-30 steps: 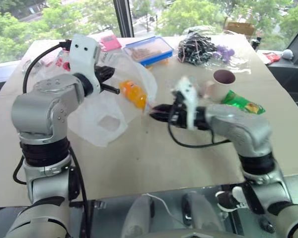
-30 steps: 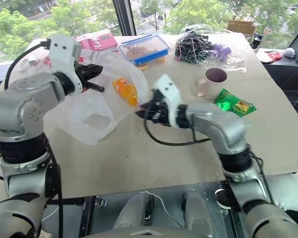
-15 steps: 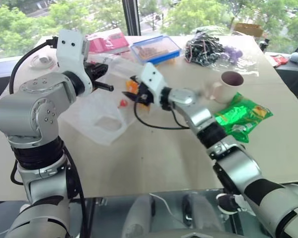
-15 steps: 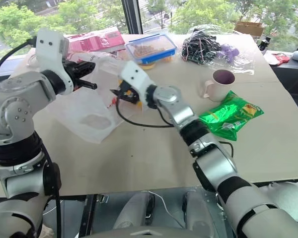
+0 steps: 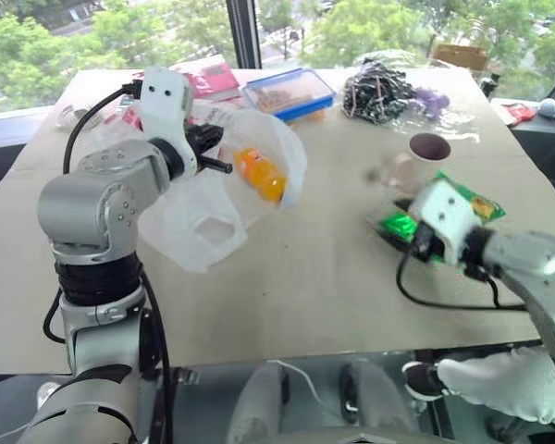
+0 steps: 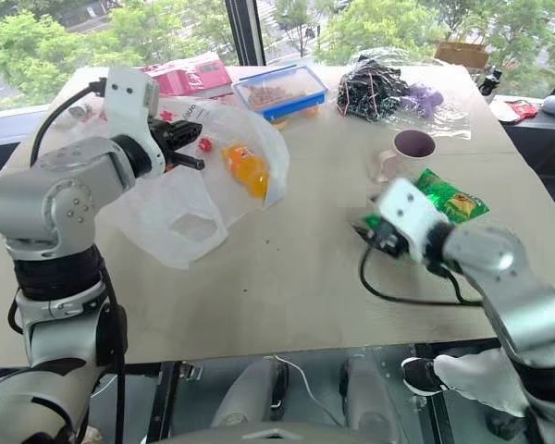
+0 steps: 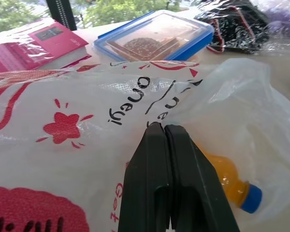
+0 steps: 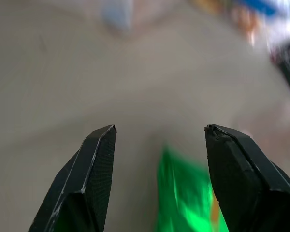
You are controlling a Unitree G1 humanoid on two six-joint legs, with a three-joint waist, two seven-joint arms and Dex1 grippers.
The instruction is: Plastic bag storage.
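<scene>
Left gripper (image 7: 160, 129) clamped on plastic bag (image 6: 180, 208) rim, mouth held up at tabletop (image 6: 287, 268) ten o'clock. Right gripper (image 8: 159, 133) jaws apart, empty, over green packet (image 6: 444, 196) at three o'clock; bag well apart toward nine.

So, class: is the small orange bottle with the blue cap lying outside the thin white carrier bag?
No. The orange bottle shows through the translucent white carrier bag, lying inside it.

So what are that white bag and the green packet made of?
The bag looks like thin, see-through plastic film: it crinkles, and an orange bottle shows through it. The green packet looks like glossy foil or plastic; it shines.
</scene>
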